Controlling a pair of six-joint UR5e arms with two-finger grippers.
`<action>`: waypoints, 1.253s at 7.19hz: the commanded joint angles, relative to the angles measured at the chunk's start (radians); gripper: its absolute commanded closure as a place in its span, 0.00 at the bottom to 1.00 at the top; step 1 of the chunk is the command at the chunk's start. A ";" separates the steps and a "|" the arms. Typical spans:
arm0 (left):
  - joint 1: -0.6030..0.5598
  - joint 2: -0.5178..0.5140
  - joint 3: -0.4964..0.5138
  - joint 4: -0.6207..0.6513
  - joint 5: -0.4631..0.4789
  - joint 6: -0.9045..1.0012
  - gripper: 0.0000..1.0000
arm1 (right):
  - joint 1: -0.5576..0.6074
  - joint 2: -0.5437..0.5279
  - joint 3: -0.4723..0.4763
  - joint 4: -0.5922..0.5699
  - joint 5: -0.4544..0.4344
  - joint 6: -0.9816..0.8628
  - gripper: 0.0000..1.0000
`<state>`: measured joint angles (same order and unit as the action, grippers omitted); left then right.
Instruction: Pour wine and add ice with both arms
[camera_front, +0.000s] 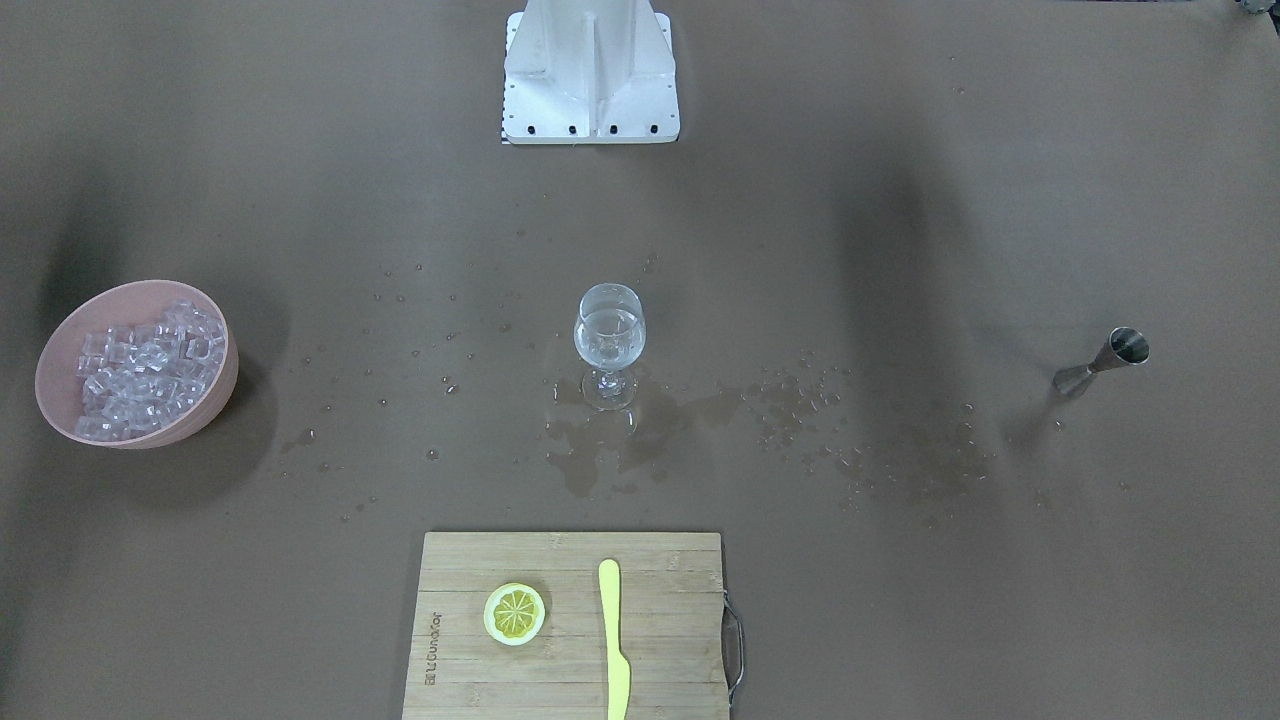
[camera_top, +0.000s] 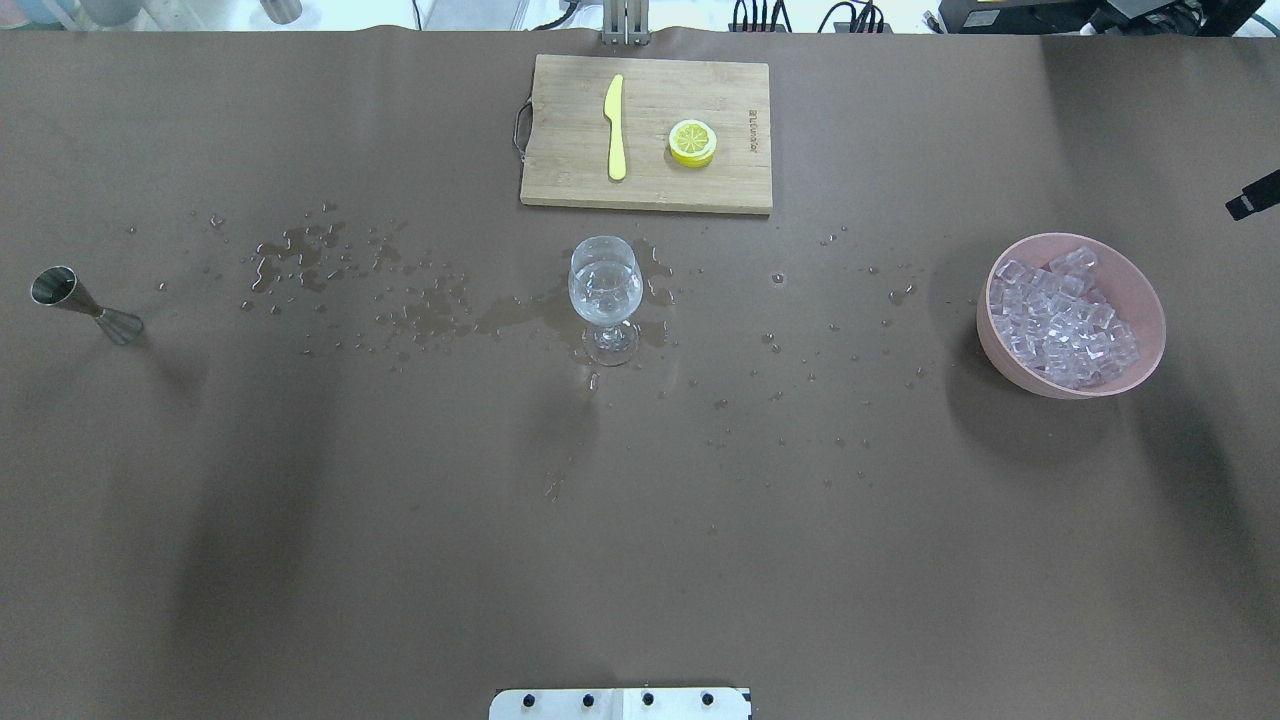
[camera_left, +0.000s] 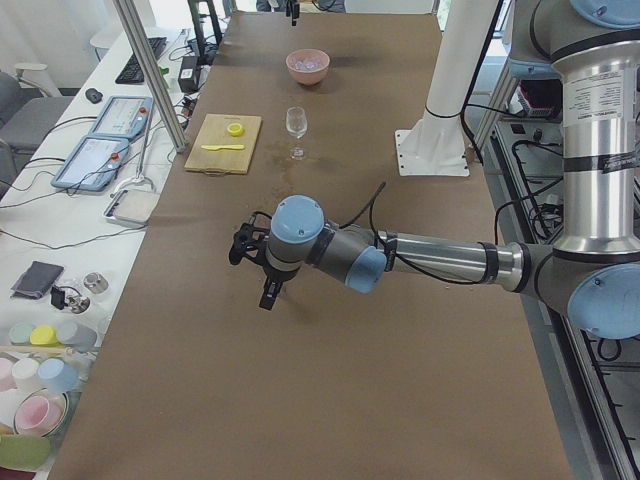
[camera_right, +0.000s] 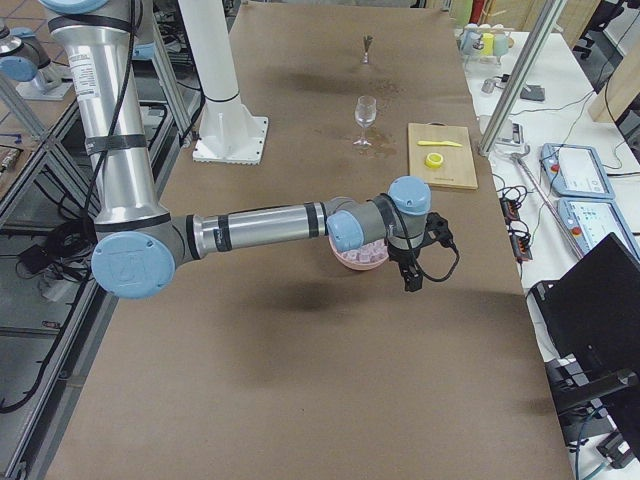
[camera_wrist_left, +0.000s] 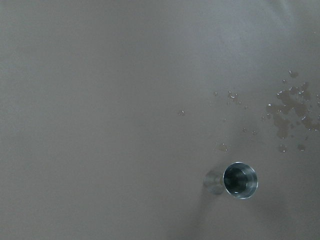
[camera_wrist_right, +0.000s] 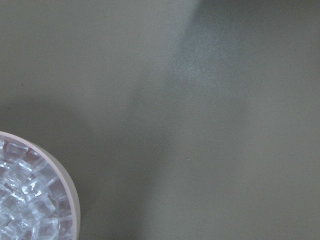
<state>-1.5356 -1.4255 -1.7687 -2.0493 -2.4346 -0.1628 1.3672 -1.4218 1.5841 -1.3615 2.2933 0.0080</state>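
The wine glass (camera_front: 609, 335) (camera_top: 605, 290) stands upright mid-table with a little clear wine in it. A pink bowl (camera_front: 218, 395) (camera_top: 1000, 355) holds the ice (camera_front: 140, 365) (camera_top: 1068, 318). A steel jigger (camera_front: 1100, 362) (camera_top: 85, 300) stands far off at the other end. My left gripper (camera_left: 264, 280) hangs high over the jigger, which shows below in the left wrist view (camera_wrist_left: 240, 180). My right gripper (camera_right: 411, 272) hangs beside the bowl (camera_wrist_right: 65, 190); only a black tip shows overhead. I cannot tell whether either gripper is open or shut.
A wooden cutting board (camera_front: 480, 680) (camera_top: 570, 180) carries a lemon slice (camera_front: 514, 613) and a yellow knife (camera_front: 613, 640). The white stand (camera_front: 590, 70) sits at the robot's side. Water drops and puddles (camera_front: 600, 450) spread around the glass.
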 joint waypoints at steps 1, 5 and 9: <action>0.002 0.002 0.058 -0.249 0.006 -0.038 0.02 | -0.008 0.006 -0.004 0.001 0.000 0.001 0.00; 0.002 0.067 0.144 -0.754 -0.032 -0.499 0.03 | -0.008 -0.003 0.005 0.001 0.011 0.001 0.00; 0.008 0.060 0.227 -0.946 0.156 -0.628 0.02 | -0.010 -0.003 0.043 0.016 0.077 0.240 0.00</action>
<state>-1.5306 -1.3652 -1.5661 -2.9198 -2.3165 -0.7132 1.3583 -1.4263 1.5968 -1.3488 2.3469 0.1494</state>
